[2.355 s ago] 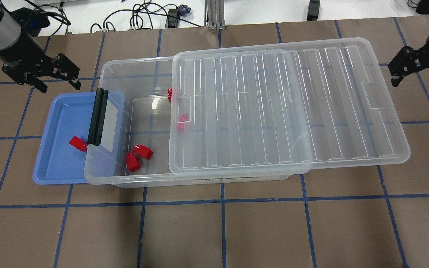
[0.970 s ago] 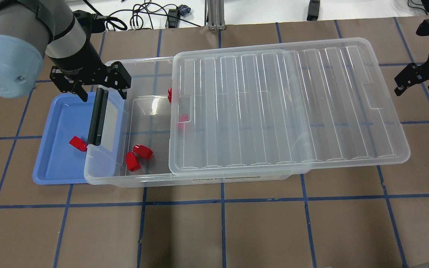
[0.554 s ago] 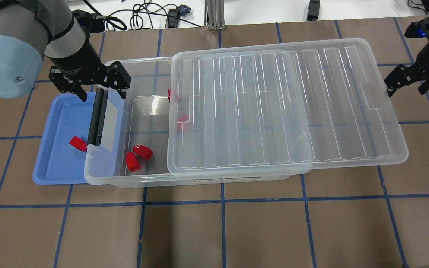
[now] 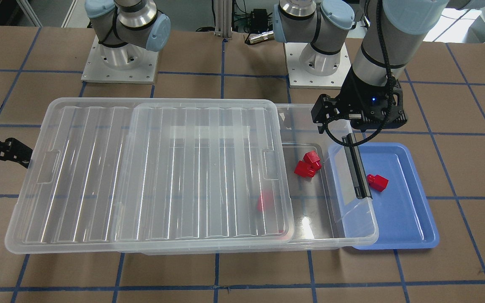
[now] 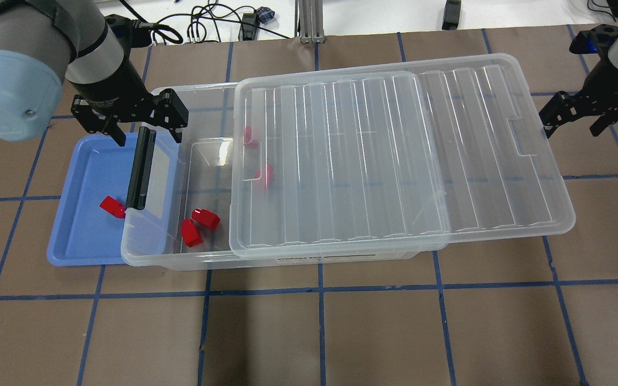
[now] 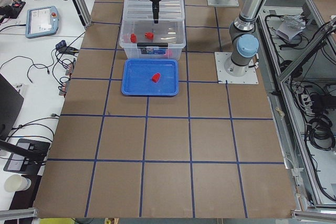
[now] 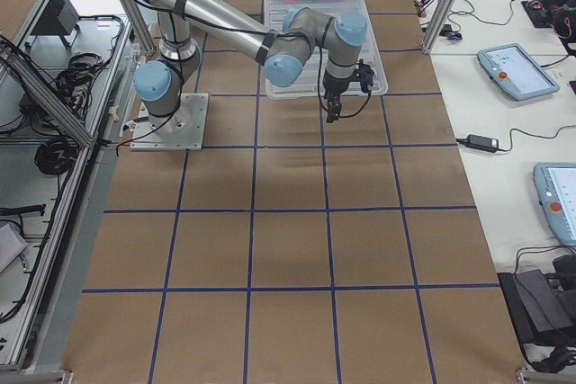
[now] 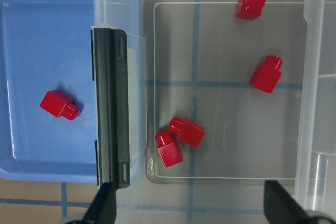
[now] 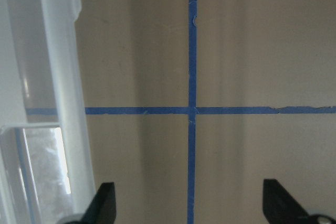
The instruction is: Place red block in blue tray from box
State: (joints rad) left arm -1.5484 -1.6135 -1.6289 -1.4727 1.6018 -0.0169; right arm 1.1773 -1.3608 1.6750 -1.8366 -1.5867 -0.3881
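Note:
The box (image 5: 153,257) lies across the table, its ribbed lid (image 5: 395,155) covering all but the left end. Two red blocks (image 5: 191,233) (image 5: 206,217) lie in the uncovered part, and two more (image 5: 265,174) (image 5: 248,135) show through the lid. Another red block (image 5: 111,206) lies in the blue tray (image 5: 81,214), which sits partly under the box's left end. My left gripper (image 5: 149,136) is open and empty above the far end of the black clip handle (image 5: 140,169). My right gripper (image 5: 571,126) is open at the lid's right edge.
In the left wrist view the blocks in the box (image 8: 187,131) lie right of the handle (image 8: 110,108), and the tray block (image 8: 59,103) left of it. The right wrist view shows the lid's rim (image 9: 58,77) and bare brown table with blue tape lines.
The left arm swung in from the far left to above the box's left end, then held still. The right gripper moved left, and the lid slid left with it, now covering two blocks.

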